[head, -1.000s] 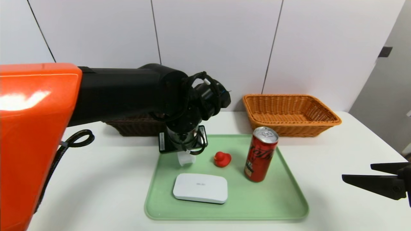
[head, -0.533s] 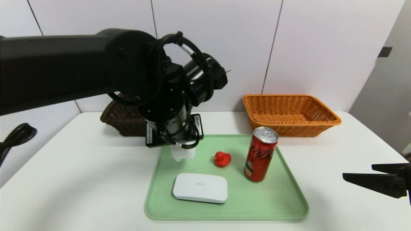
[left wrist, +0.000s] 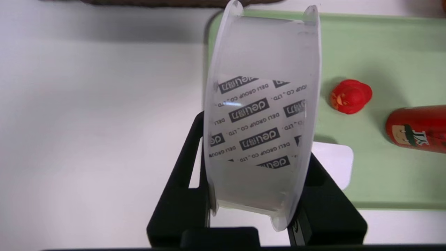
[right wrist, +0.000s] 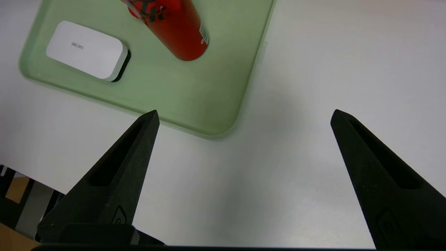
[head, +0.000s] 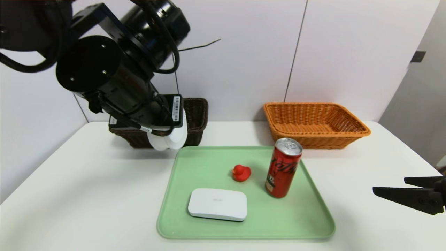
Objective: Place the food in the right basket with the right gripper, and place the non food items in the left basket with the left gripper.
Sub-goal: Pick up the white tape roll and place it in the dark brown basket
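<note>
Gripping the white ribbed spool (left wrist: 261, 122) by its two flanges, my left gripper (left wrist: 251, 174) has its jaws closed on it, one finger against each side, and holds it up off the table, in front of the dark brown basket (head: 198, 134) as the head view sees it. Printed lettering, repeated in dark blocks, runs across the middle of the spool. My right gripper (right wrist: 244, 111) is parked over the near right part of the table, its jaws wide apart with nothing between them. Just to the right of the spool and nearer to me lies the green tray (head: 278, 223). On it, the small red rubber duck (head: 241, 173) sits around the middle of the far half, and the flat white box (head: 217, 204) lies near and to the left of it, the two apart. The red drink can (head: 284, 167) stands upright on the tray's right half, to the right of the duck and not touching it, its silver top facing up. Beyond the tray, the dark brown basket rests on the far left of the white table (head: 87, 195), partly hidden behind my left gripper. The orange wicker basket (head: 320, 135) is at the far right, behind the can, its woven floor in plain sight. Behind both baskets rises a pale panelled wall (head: 244, 52).
</note>
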Motion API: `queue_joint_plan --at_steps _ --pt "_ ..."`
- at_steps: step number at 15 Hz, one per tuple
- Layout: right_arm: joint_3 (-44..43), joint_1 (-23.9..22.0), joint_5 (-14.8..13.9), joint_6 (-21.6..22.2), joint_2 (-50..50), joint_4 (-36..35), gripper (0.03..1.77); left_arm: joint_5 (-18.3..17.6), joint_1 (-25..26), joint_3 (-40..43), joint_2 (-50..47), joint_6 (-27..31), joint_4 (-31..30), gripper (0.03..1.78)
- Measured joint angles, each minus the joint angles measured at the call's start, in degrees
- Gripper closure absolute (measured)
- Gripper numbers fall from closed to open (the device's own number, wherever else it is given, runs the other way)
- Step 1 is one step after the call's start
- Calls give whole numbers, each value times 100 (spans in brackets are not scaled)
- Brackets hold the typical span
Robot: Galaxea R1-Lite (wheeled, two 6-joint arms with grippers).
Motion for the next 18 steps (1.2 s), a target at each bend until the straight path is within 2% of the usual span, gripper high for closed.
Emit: queue_joint_plan --at_steps 3,7,8,13,18 --pt "35 0 -2 7 -28 9 10 -236 802 -16 -119 1084 -730 124" --pt "90 0 -5 10 -135 27 10 -1270 1930 -20 35 2281 -1819 124" --pt "110 2 -7 10 -162 27 10 -1353 2139 -20 160 2459 -2130 124" --pt "271 9 0 10 -256 24 10 -1391 2949 -20 940 2697 -3189 124" --pt "325 13 2 156 -308 2 10 -1362 3467 -20 1612 2743 -3638 124"
